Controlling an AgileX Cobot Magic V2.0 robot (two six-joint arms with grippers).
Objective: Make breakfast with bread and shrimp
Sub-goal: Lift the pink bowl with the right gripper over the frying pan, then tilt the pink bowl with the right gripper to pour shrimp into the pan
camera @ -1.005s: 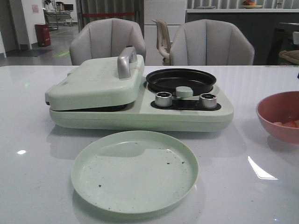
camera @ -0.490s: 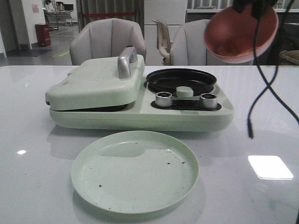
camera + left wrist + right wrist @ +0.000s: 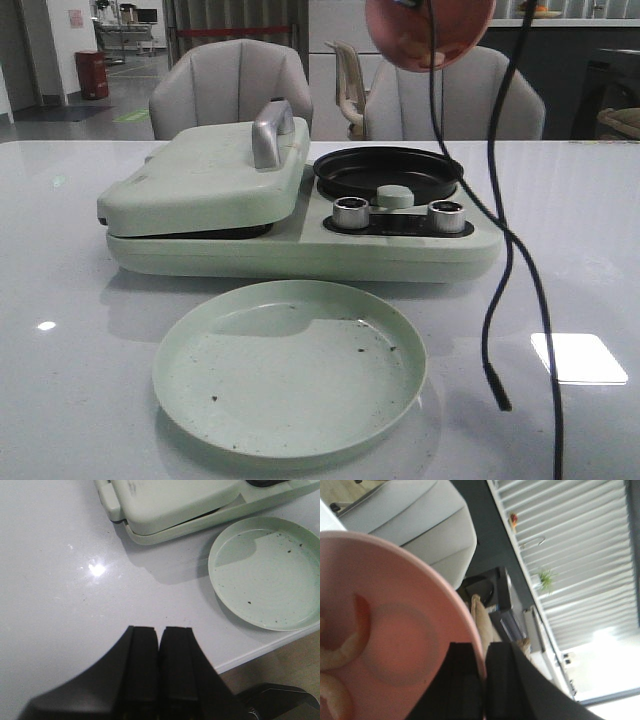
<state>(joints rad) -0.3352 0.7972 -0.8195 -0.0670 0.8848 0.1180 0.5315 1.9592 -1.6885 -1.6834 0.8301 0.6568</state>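
My right gripper [image 3: 484, 652] is shut on the rim of the pink bowl [image 3: 395, 630]. It holds the bowl tipped, high above the black round pan [image 3: 388, 172] of the green breakfast maker [image 3: 300, 215]. The bowl [image 3: 430, 30] is at the top of the front view. Curled orange-pink shrimp [image 3: 342, 645] lie inside the bowl. My left gripper [image 3: 159, 635] is shut and empty over the bare table, apart from the green plate [image 3: 265, 572]. The maker's lid [image 3: 205, 175] is closed. No bread is in view.
The empty pale green plate [image 3: 290, 365] lies in front of the maker and carries dark crumbs. A black cable [image 3: 495, 270] hangs from my right arm down in front of the maker's right side. Two grey chairs [image 3: 230, 85] stand behind the table.
The pink bowl stood on the table at the right, was lifted, and has moved left and higher over the black pan. The hanging cable has swung left with it.
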